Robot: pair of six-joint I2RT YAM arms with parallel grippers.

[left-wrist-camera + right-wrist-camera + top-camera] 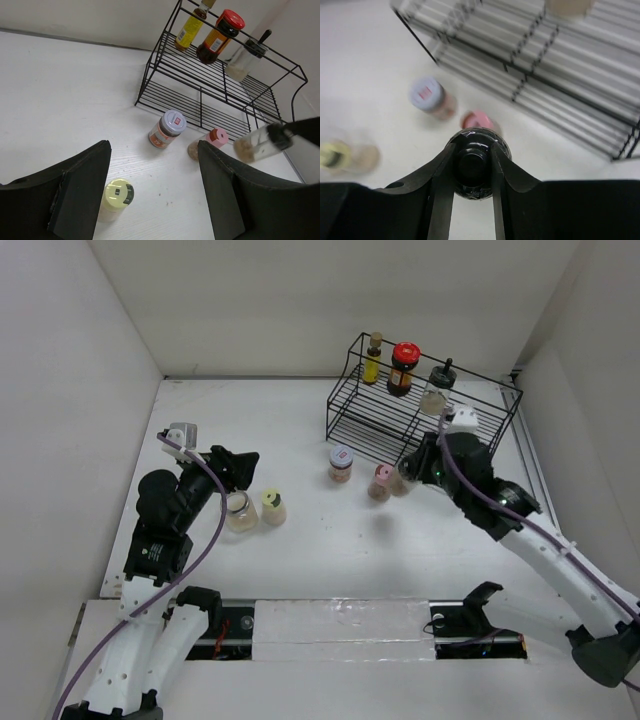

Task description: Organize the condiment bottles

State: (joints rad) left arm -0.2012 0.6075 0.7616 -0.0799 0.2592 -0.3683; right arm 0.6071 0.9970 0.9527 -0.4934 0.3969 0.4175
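Note:
My right gripper [412, 472] is shut on the black cap [474, 165] of a clear bottle with beige contents [260, 143], held tilted just in front of the black wire rack [480, 425]. A pink-capped bottle [380, 481] stands right beside it, and a bluish-white-capped jar [341, 463] to its left. On the rack's top shelf stand a yellow bottle [373, 358], a red-capped jar [403, 368] and a black-capped clear bottle [437, 390]. My left gripper [238, 468] is open and empty above a pale-yellow-capped bottle [116, 197] and a clear jar [241, 511].
The rack [225, 85] has two stepped wire shelves; its lower shelf holds nothing. White walls close the table on the left, back and right. A strip with black fittings [340, 625] runs along the near edge between the arm bases.

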